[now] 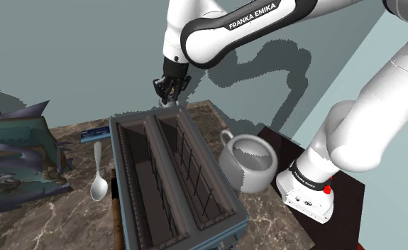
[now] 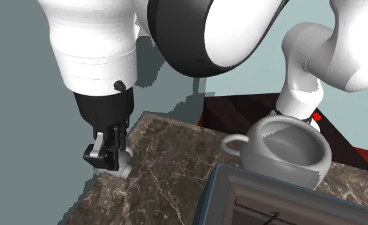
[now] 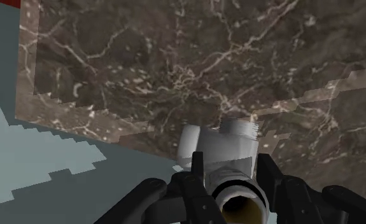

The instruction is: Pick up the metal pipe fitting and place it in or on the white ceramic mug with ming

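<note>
Gripper (image 3: 231,173) pinching fitting (image 3: 229,147) across barrel; rigid, smooth, likely slippery, some weight; mug (image 1: 235,176) at its 4 o'clock, shoulder view.

A dark brown marbled top (image 1: 53,224) carries a blue-grey box (image 1: 174,185) with two long slots at its middle. In the shoulder view, a pale mug (image 1: 248,167) stands just right of the box. A white spoon (image 1: 98,186) lies just left of it, and a teal tray (image 1: 47,138) sits further left.
</note>
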`<state>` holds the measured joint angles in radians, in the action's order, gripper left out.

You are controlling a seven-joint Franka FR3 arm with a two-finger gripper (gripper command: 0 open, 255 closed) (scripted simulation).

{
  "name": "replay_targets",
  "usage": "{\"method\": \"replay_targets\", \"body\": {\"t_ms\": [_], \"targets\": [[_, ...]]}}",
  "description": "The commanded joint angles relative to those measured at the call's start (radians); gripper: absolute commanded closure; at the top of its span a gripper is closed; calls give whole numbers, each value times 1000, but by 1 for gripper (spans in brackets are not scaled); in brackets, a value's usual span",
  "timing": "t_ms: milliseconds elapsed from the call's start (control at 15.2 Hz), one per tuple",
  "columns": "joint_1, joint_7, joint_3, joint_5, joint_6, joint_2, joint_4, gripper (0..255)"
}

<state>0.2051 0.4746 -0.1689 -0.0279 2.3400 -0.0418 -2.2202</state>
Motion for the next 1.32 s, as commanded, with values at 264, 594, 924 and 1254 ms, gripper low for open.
{"method": "replay_targets", "body": {"t_ms": [264,594,924,1254], "targets": [[0,-2,1,-6,-82,-37,45,255],[0,-4,2,-9,-148,-60,89,255],[-1,-5,4,-11,-215,-78,138,255],[-1,-5,5,-12,-282,-90,193,255]]}}
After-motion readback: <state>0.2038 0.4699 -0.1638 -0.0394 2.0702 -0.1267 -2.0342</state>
